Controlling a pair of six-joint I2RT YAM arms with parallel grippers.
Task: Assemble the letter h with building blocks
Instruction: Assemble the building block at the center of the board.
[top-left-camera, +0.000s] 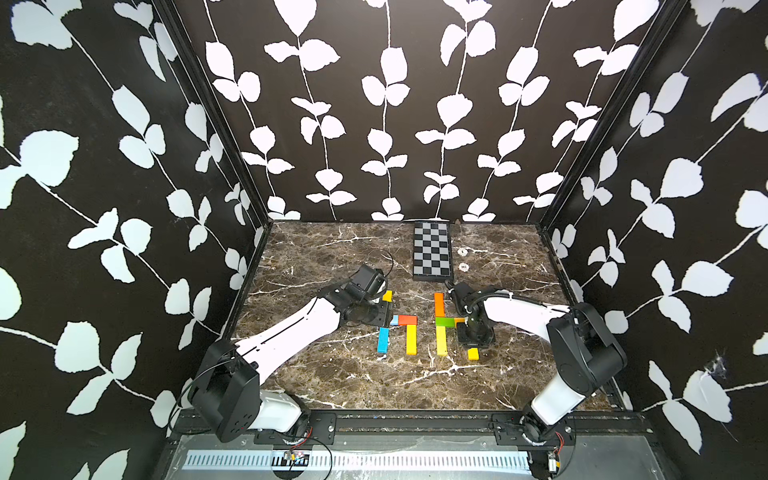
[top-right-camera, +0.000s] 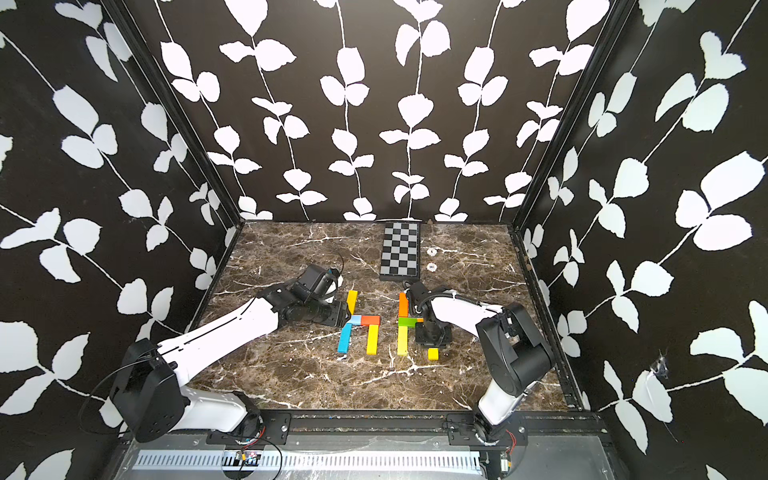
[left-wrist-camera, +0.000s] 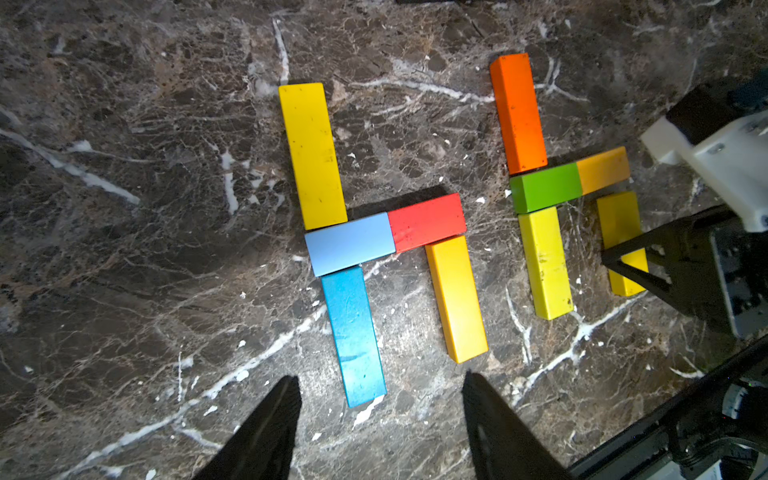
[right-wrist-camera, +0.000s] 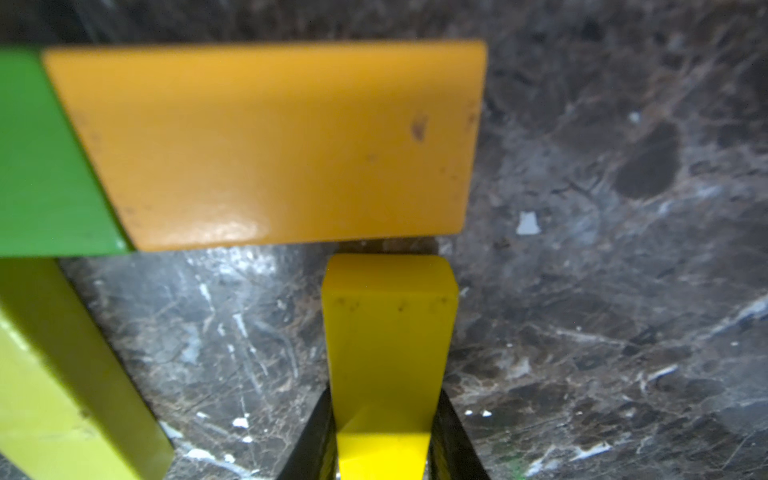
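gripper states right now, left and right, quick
left gripper: open, holding nothing
right gripper: closed on a yellow block

Worktop: lower centre of both top views. Board at its far edge, right of centre. Nearer the viewer, mid-worktop, two block groups side by side and apart: left group, right group. Left end effector over the left group's left edge. Right end effector at the right group's lower right, clamped on a loose block just beneath that group's crossbar end.
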